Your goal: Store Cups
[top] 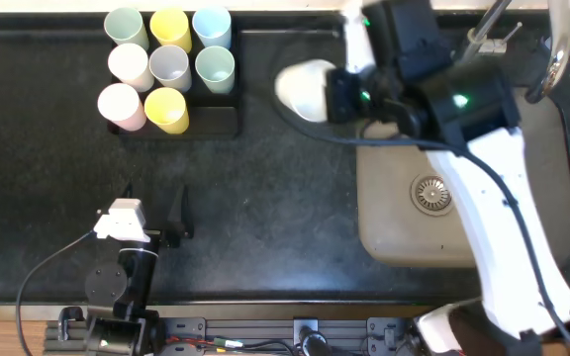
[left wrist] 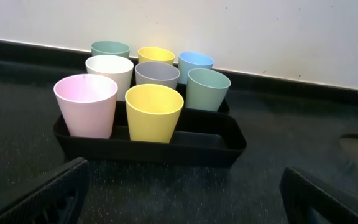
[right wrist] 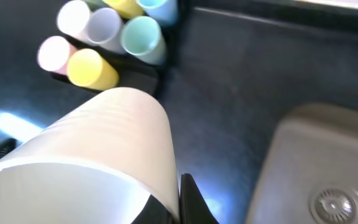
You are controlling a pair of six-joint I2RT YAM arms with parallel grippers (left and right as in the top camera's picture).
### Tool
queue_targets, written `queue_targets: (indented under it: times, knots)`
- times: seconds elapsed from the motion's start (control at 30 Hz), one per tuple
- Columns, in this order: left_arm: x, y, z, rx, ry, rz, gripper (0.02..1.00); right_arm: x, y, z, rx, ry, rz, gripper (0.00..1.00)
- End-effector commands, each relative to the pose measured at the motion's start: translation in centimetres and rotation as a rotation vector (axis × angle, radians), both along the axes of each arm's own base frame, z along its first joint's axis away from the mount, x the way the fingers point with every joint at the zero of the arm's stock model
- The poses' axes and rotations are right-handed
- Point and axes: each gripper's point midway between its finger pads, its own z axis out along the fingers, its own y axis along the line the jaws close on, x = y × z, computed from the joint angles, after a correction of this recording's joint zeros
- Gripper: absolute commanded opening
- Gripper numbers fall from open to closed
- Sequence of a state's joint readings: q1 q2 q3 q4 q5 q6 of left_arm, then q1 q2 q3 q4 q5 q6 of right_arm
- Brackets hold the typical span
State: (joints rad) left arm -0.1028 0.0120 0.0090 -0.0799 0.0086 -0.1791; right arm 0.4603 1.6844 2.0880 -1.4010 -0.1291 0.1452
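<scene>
A black tray (top: 218, 123) at the back left holds several upright cups in pink (top: 121, 106), yellow, white, grey, green and blue. Its front right slot is bare. My right gripper (top: 336, 94) is shut on a white cup (top: 303, 89), held on its side above the counter between the tray and the sink. In the right wrist view this white cup (right wrist: 104, 149) lies close up, a dark finger (right wrist: 194, 202) against it, with the tray (right wrist: 156, 77) beyond. My left gripper (top: 154, 211) stands open near the front, facing the tray (left wrist: 166, 149) from a distance, nothing between its fingers (left wrist: 48, 193).
A beige sink (top: 463, 213) with a drain is set into the dark counter (top: 265, 218) at the right, a faucet behind it. A wall runs along the back behind the tray. A cable hangs along my right arm above the sink.
</scene>
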Motion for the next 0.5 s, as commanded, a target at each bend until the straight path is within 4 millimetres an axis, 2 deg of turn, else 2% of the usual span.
queue_targets:
  times: [0.03,0.1,0.17,0.3,0.37,0.5]
  knots:
    - [-0.1,-0.1,0.0,0.017,-0.006,-0.008,1.000,1.6,4.8,-1.9,0.001,0.046,0.062,0.045]
    - [-0.1,-0.1,0.0,0.017,-0.006,-0.008,1.000,2.1,6.9,-3.0,0.000,0.063,0.083,0.045]
    - [-0.1,-0.1,0.0,0.017,-0.006,-0.008,0.998,2.7,9.1,-4.9,-0.010,0.089,0.105,0.042]
    - [-0.1,-0.1,0.0,0.017,-0.006,-0.008,1.000,3.2,12.1,-9.1,-0.049,0.143,0.120,0.045]
    - [-0.1,-0.1,0.0,0.017,-0.006,-0.008,1.000,3.7,12.9,-12.1,-0.097,0.183,0.085,0.042]
    - [-0.1,-0.1,0.0,0.017,-0.006,-0.008,1.000,4.7,13.3,-14.6,-0.123,0.204,0.052,0.042]
